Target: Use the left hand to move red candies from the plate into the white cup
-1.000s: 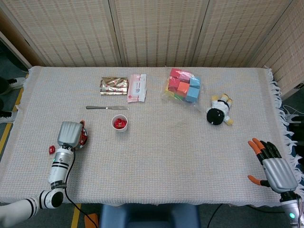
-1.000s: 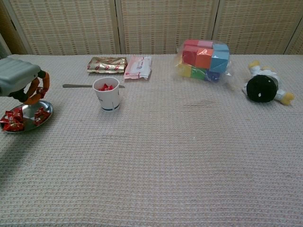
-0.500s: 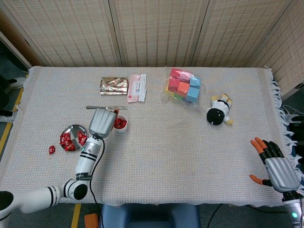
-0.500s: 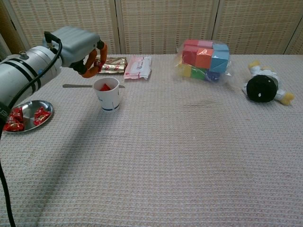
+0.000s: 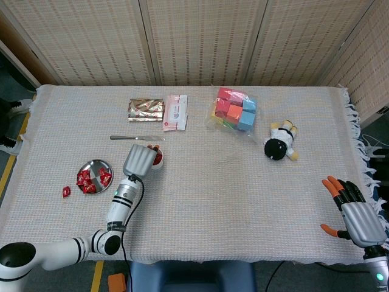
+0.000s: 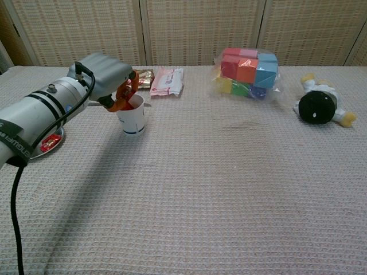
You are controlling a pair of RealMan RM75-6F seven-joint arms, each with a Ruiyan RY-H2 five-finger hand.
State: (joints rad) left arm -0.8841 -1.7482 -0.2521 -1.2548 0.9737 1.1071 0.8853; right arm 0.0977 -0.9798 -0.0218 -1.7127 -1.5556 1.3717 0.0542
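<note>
We see the left hand (image 6: 112, 80), grey-shelled with curled orange fingers, over the paper white cup (image 6: 131, 121); whether it holds anything, we cannot tell.

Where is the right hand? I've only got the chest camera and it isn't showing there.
Observer: The right hand is at the near right edge of the table, fingers spread, holding nothing.
Operator: How many candies are on the plate? It's mostly covered here.
Observer: The plate holds several red candies; I can't give an exact count.
Operator: Any off the plate?
Observer: Yes, one stray candy lies on the table just left of the plate.
</note>
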